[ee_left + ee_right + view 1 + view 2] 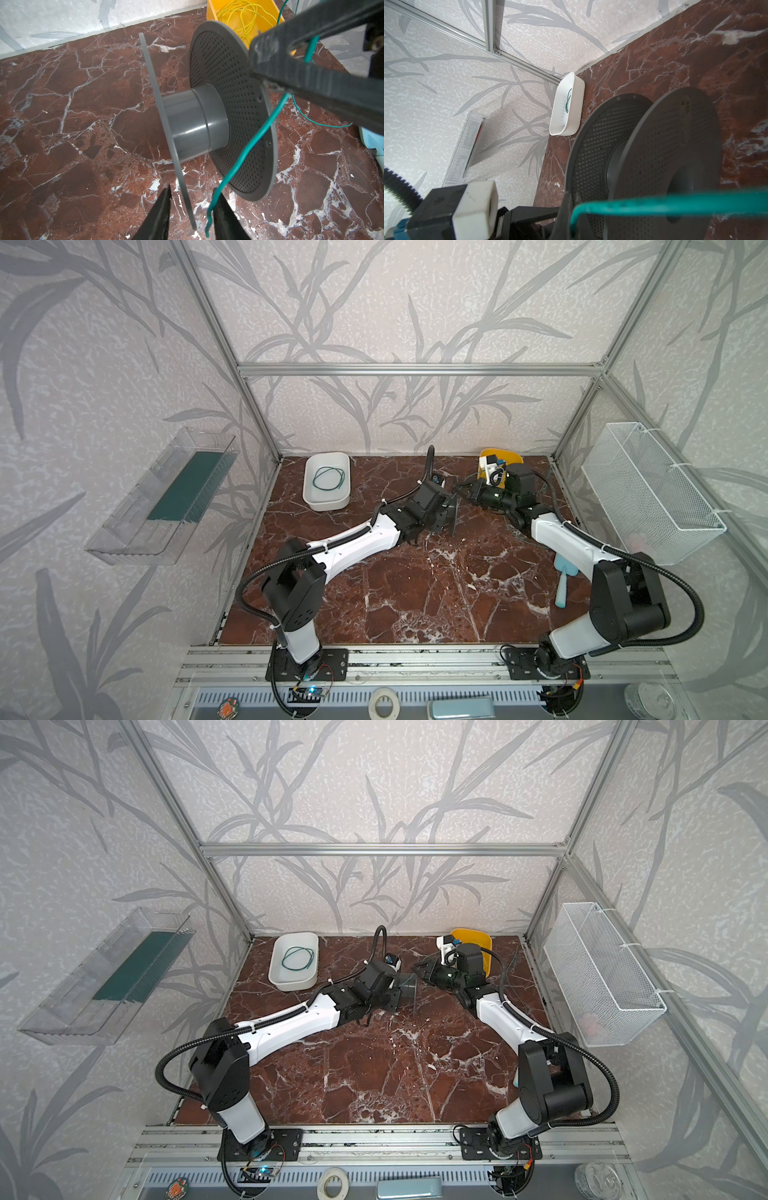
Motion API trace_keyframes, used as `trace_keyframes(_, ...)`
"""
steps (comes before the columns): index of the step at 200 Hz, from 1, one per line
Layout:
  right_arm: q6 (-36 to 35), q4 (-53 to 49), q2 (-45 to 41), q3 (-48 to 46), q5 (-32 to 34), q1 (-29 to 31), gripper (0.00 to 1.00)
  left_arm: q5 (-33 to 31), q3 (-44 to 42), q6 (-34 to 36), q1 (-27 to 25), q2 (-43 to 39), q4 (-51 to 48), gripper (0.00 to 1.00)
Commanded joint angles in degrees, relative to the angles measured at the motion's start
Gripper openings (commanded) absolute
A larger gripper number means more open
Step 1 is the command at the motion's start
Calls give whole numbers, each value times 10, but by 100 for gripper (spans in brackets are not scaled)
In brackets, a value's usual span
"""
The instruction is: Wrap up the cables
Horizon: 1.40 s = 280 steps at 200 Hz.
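The right gripper (pixel 268 56) is clamped on the thin dark green cable (pixel 257 133). Its free end runs to the left gripper (pixel 192 189), whose jaws stand half-spread astride the rim of the grey plastic spool (pixel 193 124). The end rests against one finger, so the left gripper looks nearer.

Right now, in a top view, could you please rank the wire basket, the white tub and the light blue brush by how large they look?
1. wire basket, though it hangs on the side wall, nearer the camera, which flatters it.
2. white tub.
3. light blue brush, clearly the smallest.
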Motion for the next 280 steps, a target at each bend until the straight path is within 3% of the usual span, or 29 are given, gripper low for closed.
trace_keyframes(1,3,21,6,-4,-5,-2,0,-6,-15,-23,0,-2,2,36)
trace_keyframes(28,2,21,6,-3,-5,-2,0,17,-28,-12,0,0,19,36)
trace_keyframes(151,5,27,6,-10,-7,-1,0,-29,-20,-11,1,28,64,35)
trace_keyframes(179,7,31,10,-12,-7,-1,0,-44,-10,-10,1,41,72,29)
trace_keyframes(242,6,34,21,-11,-6,-1,0,-86,9,8,1,61,51,0)
trace_keyframes(280,11,40,31,-6,-6,-1,0,-122,3,23,0,40,24,0)
